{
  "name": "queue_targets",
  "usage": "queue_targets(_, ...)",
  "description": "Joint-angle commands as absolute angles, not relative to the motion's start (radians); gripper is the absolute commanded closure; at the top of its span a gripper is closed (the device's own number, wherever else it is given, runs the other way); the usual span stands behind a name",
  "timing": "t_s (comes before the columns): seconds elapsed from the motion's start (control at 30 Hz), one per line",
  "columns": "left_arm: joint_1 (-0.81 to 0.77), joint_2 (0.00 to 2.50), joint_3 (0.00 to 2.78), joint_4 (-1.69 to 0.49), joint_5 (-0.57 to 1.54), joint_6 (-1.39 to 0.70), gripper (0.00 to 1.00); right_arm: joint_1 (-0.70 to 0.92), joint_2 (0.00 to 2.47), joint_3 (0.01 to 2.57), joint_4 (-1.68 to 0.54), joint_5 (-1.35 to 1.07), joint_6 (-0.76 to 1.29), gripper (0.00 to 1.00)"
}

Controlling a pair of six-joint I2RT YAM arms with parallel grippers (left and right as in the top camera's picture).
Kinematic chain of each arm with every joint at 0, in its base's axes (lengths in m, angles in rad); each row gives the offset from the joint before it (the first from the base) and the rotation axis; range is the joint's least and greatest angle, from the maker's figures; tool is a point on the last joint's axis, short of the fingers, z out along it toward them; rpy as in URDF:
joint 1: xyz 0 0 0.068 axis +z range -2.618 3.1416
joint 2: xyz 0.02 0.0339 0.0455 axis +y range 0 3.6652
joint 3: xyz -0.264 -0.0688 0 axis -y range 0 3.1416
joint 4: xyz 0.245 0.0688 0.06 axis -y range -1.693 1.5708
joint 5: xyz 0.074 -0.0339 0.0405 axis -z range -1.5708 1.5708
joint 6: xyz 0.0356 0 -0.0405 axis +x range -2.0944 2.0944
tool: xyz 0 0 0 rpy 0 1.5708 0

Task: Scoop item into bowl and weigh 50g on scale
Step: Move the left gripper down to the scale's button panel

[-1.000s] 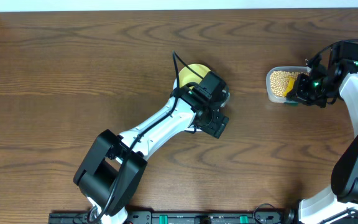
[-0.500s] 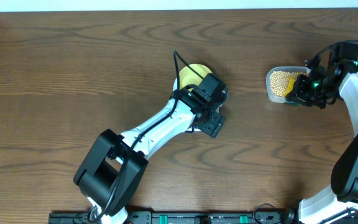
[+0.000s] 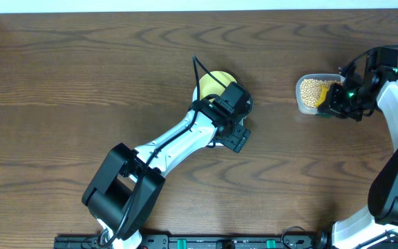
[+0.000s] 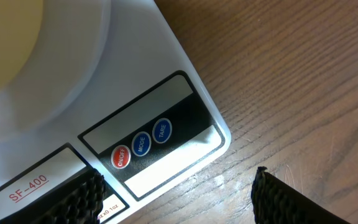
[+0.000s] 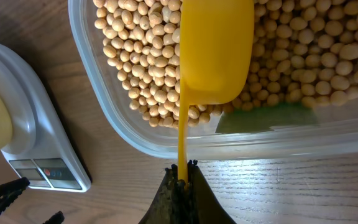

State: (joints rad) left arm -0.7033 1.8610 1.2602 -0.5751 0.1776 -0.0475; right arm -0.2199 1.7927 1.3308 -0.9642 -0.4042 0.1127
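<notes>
The left claw [image 4: 178,183] hangs open and holds nothing. Its two black fingers [image 4: 73,199] stand wide apart on either side of the near right corner of the scale [image 4: 135,56]. The left wrist view looks down on that corner of the white digital kitchen scale. It shows a grey display strip [image 4: 135,107], a red ON/OFF button [image 4: 121,157], and two blue buttons marked MODE [image 4: 141,144] and TARE [image 4: 161,131]. The label SF-400 is printed to the left of them. The scale lies flat on the dark wooden bench [image 4: 291,74].

Just beyond the left claw, the pale yellow-green bowl [image 3: 213,79] sits on the scale's round platform. From overhead the left arm covers its near edge and most of the scale.

Well to the right, the right claw [image 5: 182,177] is closed tight on the thin end of the handle of a yellow measuring scoop [image 5: 216,50]. The scoop's cup reaches out over the soybeans [image 5: 135,56]. These small tan beans lie in a thick layer inside a clear plastic tub [image 5: 104,118], which stands on the bench well apart from the scale, to its right. I cannot tell from these views whether the cup has any beans in it.
</notes>
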Motion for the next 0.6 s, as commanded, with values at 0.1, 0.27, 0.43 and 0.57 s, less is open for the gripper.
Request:
queue_targets(0.1,-0.704,1.878,1.247,-0.569,0.172,-0.051,0.22,-0.224,1.807,1.342,-0.972,-0.425,0.096,0.99)
queue_targets(0.27,-0.708,1.879,1.247,-0.566,0.176,-0.068,0.22,-0.224,1.807,1.342,-0.972,-0.425,0.096,0.99)
queue_targets(0.43,-0.731,1.888,1.247,-0.562,0.175,-0.08,0.23,-0.224,1.807,1.342,-0.97,-0.425,0.096,0.99)
queue_targets(0.57,-0.749,1.901,1.247,-0.562,0.174,-0.08,0.22,-0.224,1.807,1.342,-0.97,-0.425,0.096,0.99)
